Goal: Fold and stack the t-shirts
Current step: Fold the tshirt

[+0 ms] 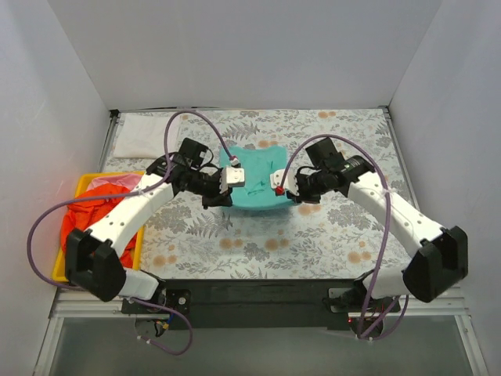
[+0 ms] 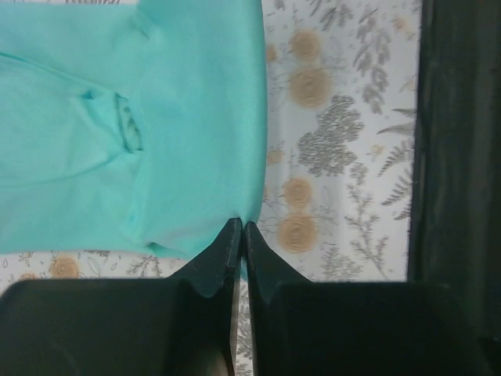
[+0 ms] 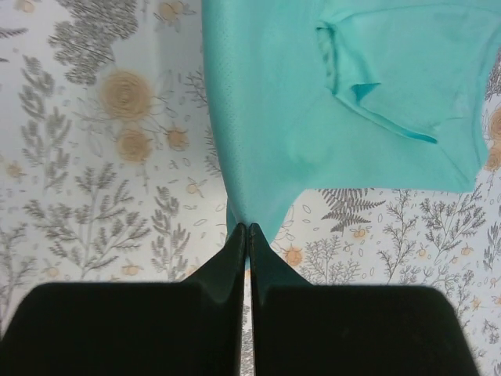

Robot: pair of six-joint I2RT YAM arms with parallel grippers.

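The teal-green t-shirt (image 1: 258,184) lies partly folded in the middle of the table, held up at its near edge by both grippers. My left gripper (image 1: 221,197) is shut on the shirt's near left corner; in the left wrist view the gripper (image 2: 239,227) pinches the cloth (image 2: 156,117). My right gripper (image 1: 291,196) is shut on the near right corner; in the right wrist view the gripper (image 3: 246,229) pinches the cloth (image 3: 313,117). A white t-shirt (image 1: 145,133) lies folded at the far left. The orange-red t-shirt (image 1: 98,211) and the pink t-shirt (image 1: 109,182) lie in the yellow tray.
The yellow tray (image 1: 59,270) stands at the left edge of the table. The grey floral tablecloth (image 1: 329,243) covers the table. White walls close in the back and both sides. A dark rail (image 2: 458,141) runs along the table's near edge.
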